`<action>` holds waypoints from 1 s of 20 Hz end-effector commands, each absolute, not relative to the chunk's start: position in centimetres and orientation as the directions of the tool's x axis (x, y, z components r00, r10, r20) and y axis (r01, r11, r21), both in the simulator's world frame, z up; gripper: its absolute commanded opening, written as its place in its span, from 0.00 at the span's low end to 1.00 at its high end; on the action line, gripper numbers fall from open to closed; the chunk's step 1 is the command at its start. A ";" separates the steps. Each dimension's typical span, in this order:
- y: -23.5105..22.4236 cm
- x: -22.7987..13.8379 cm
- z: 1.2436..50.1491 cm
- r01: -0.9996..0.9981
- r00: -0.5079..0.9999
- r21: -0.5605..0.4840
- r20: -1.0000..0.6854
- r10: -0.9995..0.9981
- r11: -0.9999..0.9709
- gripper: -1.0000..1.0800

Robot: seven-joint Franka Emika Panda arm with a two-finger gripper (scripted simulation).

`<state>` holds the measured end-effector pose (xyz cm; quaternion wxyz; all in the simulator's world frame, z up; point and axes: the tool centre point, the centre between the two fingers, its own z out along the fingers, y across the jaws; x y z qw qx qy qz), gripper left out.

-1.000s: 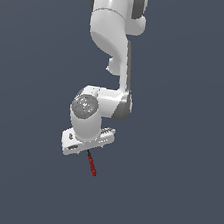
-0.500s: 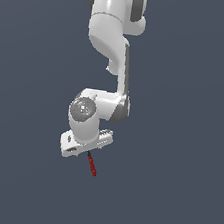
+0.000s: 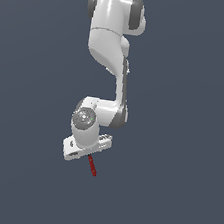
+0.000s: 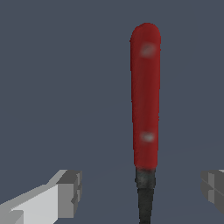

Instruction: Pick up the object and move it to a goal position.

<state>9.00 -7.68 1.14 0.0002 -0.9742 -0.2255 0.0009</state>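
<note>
Lowered slightly, claw (open) straddles tool.

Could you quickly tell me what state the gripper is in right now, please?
Gripper: open, holding nothing; its fingers stand apart on either side of the red-handled tool.

red-handled tool, seemingly black shaft

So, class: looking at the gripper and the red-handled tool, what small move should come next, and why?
Probably lower a little and close the fingers. In the wrist view the gripper is open, with one fingertip on each side of the tool and gaps between, so nothing is gripped yet. Its black shaft sits between them.
</note>
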 end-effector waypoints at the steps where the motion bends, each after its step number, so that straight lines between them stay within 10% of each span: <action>1: -7.7 9.1 0.6 0.440 0.898 0.000 0.000 0.440 -0.898 0.96; 4: -7.7 9.2 0.6 0.440 0.898 0.000 0.000 0.440 -0.898 0.96; 5: -7.7 9.2 0.6 0.440 0.898 0.000 0.000 0.440 -0.898 0.00; 20: -6.3 9.4 1.0 0.442 0.897 0.000 0.002 0.442 -0.897 0.00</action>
